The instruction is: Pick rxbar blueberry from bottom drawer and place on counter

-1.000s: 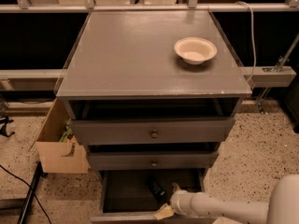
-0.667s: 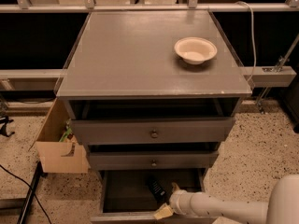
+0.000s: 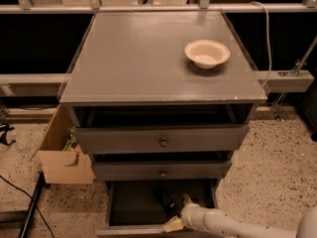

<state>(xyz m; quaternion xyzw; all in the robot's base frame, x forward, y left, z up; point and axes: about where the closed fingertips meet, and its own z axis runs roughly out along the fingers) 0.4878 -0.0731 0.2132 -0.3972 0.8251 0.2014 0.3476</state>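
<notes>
The white robot arm (image 3: pixel 233 224) reaches in from the right over the front edge of the pulled-out, deep dark grey wooden bottom drawer (image 3: pixel 131 205). Its tan-tipped gripper (image 3: pixel 180 212) sits low inside that drawer, jaws spread apart and holding nothing. The small flat dark-wrapped rxbar blueberry (image 3: pixel 165 201) lies on the drawer floor just left of the gripper. Above the bottom drawer are two shallower round-knobbed grey drawers (image 3: pixel 161 155), both slightly open. Over them spreads the flat matte grey counter (image 3: pixel 138 58), bearing a shallow cream bowl (image 3: pixel 207 53) toward its far right. A tan cardboard box (image 3: pixel 62 162) stands left of the drawers.
</notes>
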